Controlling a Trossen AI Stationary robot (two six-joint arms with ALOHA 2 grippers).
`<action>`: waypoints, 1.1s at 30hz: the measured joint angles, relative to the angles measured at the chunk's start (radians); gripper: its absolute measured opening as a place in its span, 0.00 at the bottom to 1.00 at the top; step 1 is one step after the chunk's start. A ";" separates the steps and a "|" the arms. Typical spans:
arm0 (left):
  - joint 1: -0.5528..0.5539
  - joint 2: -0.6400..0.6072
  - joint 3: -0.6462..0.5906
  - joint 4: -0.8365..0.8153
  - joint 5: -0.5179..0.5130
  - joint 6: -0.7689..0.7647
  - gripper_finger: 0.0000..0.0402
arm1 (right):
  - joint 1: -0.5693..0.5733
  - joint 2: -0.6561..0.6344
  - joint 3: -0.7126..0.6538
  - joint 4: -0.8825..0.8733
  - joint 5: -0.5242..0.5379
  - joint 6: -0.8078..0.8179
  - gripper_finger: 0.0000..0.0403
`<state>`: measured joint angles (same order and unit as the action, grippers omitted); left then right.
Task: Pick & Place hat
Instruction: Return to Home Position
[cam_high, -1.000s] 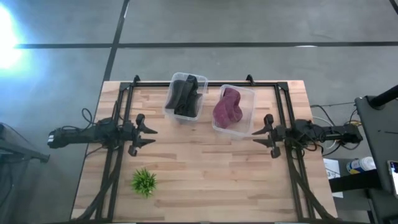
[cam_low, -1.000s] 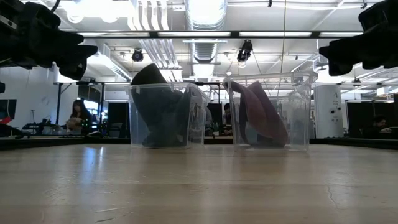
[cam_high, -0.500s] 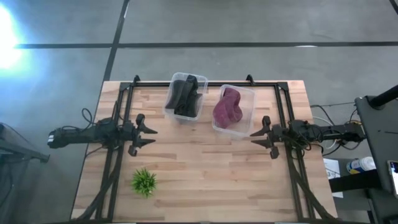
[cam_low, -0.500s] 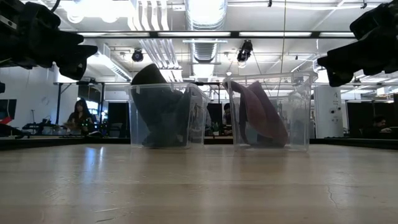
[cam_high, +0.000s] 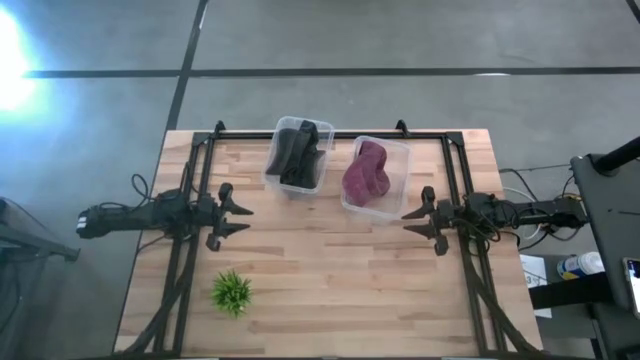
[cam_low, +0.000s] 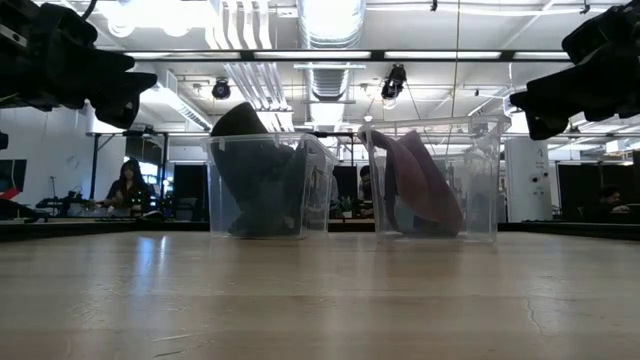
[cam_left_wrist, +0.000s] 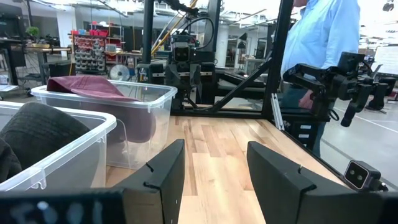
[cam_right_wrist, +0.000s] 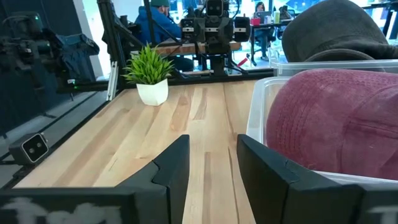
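Note:
A maroon hat (cam_high: 365, 174) sits in a clear plastic bin (cam_high: 402, 157) at the far middle of the table; it also shows in the right wrist view (cam_right_wrist: 336, 118) and the low view (cam_low: 420, 185). A dark hat (cam_high: 297, 155) fills a second clear bin (cam_high: 276, 136) left of it. My right gripper (cam_high: 417, 223) hovers open above the table, just right of the maroon hat's bin, fingers (cam_right_wrist: 173, 165) pointing toward the table's left. My left gripper (cam_high: 238, 216) hovers open at the table's left, below the dark hat's bin.
A small green plant in a white pot (cam_high: 231, 292) stands at the near left of the table. Black frame rails (cam_high: 195, 170) run along both sides. Bare wood lies between the grippers. A person in a blue shirt (cam_left_wrist: 323, 37) stands beyond the table.
My right gripper has dipped slightly in the low view. Nothing else has moved.

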<state>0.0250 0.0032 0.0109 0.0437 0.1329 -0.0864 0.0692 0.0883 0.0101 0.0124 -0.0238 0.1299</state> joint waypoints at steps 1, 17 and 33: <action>0.000 0.000 0.000 0.000 0.000 0.000 0.42 | 0.000 0.000 0.000 0.000 0.000 0.000 0.33; 0.000 0.000 0.000 0.000 0.000 0.000 0.42 | 0.000 0.000 0.000 0.000 0.000 0.002 0.31; 0.000 0.000 0.000 0.000 0.000 0.000 0.42 | 0.000 0.000 -0.001 0.000 0.000 0.001 0.30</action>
<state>0.0250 0.0036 0.0105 0.0433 0.1333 -0.0860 0.0692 0.0883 0.0093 0.0124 -0.0238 0.1310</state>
